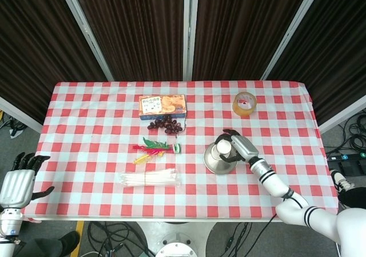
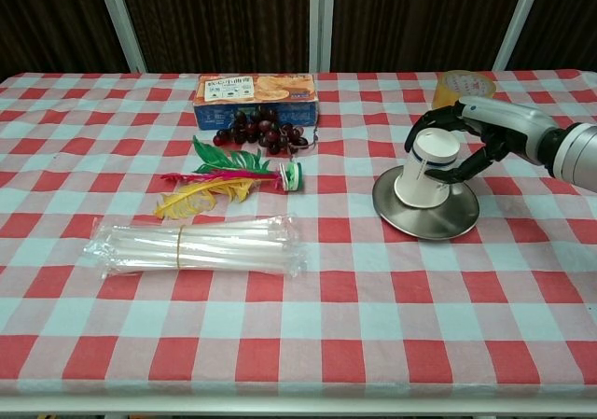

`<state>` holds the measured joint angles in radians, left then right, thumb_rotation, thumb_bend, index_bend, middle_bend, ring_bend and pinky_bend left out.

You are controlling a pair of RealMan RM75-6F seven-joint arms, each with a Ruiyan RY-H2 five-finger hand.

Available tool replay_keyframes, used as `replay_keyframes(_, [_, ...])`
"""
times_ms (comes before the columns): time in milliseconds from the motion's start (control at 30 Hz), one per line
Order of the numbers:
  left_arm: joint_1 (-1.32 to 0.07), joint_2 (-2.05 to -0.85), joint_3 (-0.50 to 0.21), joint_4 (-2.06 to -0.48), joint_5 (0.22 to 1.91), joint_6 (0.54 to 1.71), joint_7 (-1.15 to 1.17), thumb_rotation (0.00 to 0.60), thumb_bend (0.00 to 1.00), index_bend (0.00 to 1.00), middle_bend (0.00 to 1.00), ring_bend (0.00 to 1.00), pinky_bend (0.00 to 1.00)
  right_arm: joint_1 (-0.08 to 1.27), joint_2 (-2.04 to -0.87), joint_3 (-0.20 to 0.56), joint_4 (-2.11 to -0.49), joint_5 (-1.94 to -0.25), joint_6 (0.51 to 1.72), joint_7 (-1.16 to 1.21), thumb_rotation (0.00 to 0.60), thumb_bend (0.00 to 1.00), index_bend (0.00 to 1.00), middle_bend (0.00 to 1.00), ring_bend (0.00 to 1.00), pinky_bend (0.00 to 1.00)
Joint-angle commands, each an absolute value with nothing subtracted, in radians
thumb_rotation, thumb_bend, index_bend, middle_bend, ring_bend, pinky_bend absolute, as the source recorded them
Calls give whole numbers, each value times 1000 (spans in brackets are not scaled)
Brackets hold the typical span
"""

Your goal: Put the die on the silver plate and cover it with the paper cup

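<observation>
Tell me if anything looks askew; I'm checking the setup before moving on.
The upside-down white paper cup held by the right robot hand leans right on the round silver plate, not sitting flat. The die isn't visible.

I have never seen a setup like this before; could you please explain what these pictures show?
It is a robot with two arms, each ending in a hand, working at a table with a checked cloth. One picture looks down from its head, the other forward from its chest. Its right hand holds an upturned paper cup on a silver plate; no die is visible. Its left hand waits off the table, holding nothing. Also lying there: a snack box, grapes, coloured feathers, a bag of straws and a tape roll.
</observation>
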<state>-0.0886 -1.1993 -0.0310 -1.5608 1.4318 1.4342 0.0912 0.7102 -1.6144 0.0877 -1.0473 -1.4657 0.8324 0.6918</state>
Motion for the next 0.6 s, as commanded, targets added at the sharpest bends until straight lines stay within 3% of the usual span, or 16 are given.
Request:
replay_keyframes(33, [-88,-1200,-31,-1560,1431,1434,91,600,30,235,223,121,77,711,-1599,55,-1088,-1513,847,714,600,327,565,279,66,38])
replay_keyframes(167, [-88,-1199,-31,-1559,1433,1434,89,600,29,235,223,120,77,707,-1574,20,-1123,-1556,870,728,600,327,568,279,66,32])
replay_keyframes(433, [-86,-1199,-31,-1557,1435,1439,85,600,29,235,223,120,77,716,-1629,75,-1014,-1487,855,774,600,327,570,279,66,30])
replay_keyframes(600, [-86,-1199,-31,-1559,1432,1435,90,600,30,235,223,121,77,716,-1601,18,-1069,-1566,888,820,600,327,571,281,66,26])
